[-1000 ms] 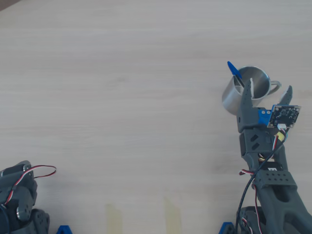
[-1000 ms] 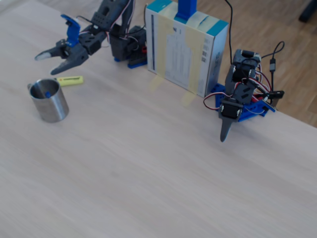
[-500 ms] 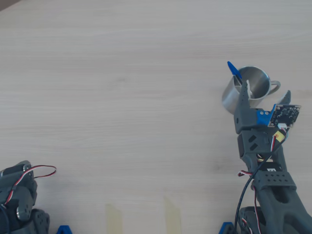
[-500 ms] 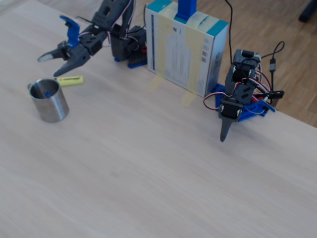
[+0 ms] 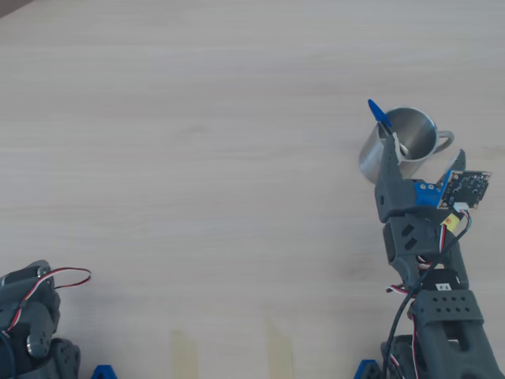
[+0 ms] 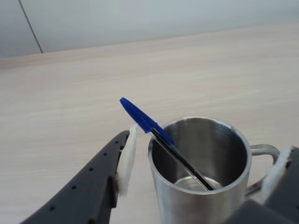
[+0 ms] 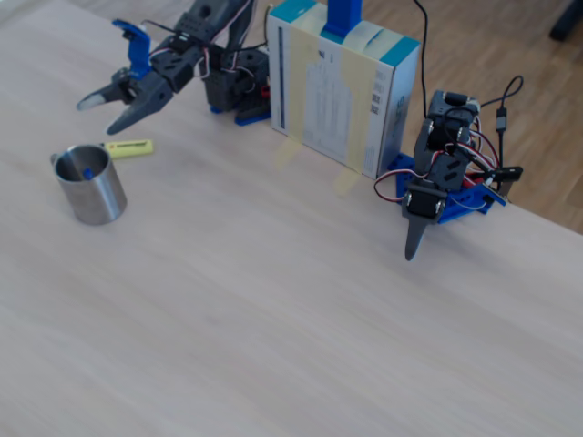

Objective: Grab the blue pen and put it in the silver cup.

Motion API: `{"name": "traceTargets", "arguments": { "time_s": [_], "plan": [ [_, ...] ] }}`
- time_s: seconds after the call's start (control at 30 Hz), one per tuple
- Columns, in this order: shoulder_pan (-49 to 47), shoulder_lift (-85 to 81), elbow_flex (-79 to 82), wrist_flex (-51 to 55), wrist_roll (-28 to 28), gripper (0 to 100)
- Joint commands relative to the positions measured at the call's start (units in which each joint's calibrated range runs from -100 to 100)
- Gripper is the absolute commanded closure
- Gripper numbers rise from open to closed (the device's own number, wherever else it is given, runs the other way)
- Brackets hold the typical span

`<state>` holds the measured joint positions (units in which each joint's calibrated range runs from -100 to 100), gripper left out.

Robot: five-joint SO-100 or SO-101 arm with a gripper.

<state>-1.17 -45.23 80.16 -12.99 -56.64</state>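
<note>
overhead: the blue pen is already in the silver cup, cap poking out over the rim just past the fingers, which are spread wide and holding nothing
wrist: pen leans inside the cup between the fingers, blue cap up, slim dark barrel running down to the bottom; shiny steel, loop handle by the right finger
fixed: fingers hang above the cup on the desk; yellow highlighter just behind it
handling: I'd guess it's light, stiff and a bit slippery, so pinch mid-barrel if it ever needs regrabbing
</note>
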Motion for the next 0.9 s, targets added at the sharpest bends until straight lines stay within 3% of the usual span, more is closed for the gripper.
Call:
{"name": "traceTargets", "arguments": {
  "time_s": [0.0, 0.6, 0.87],
  "plan": [
    [-0.23, -5.23, -0.3, 5.05, -0.26, 57],
    [0.56, -23.1, 0.06, 31.39, -2.86, 63],
    [0.65, -33.16, 9.59, 33.37, -3.12, 63]
  ]
}}
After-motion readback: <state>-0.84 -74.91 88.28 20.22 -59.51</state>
